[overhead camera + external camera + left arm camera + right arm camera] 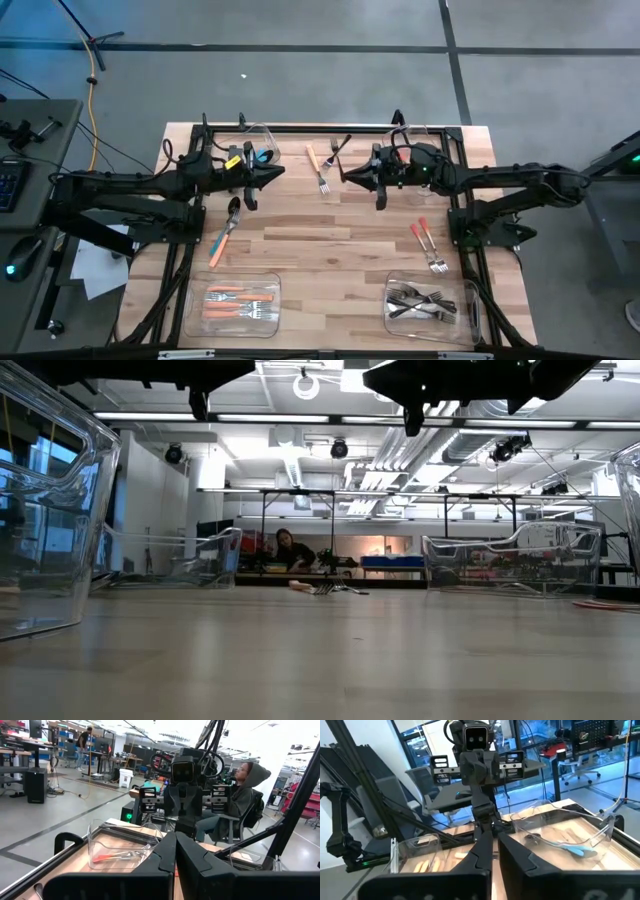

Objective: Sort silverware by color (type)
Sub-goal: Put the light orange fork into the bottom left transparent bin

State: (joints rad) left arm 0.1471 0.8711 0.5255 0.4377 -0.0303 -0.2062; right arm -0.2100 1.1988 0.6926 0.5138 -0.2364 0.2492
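Observation:
Both arms are raised above the table's middle, pointing level at each other. My left gripper (278,172) (176,835) is shut with nothing in it. My right gripper (345,176) (492,827) also looks shut and holds nothing. On the table below and between them lie an orange-handled fork (318,166) and a black fork (338,148). An orange-handled fork and a teal-handled spoon lie flat to the left. Two red-orange forks (428,245) lie to the right.
Four clear bins stand at the table's corners. The near-left bin (240,305) holds orange-handled pieces, the near-right bin (432,306) black ones. The far-left bin (570,837) holds teal pieces, the far-right bin (120,847) a red-orange one. A person sits beyond the table (245,795).

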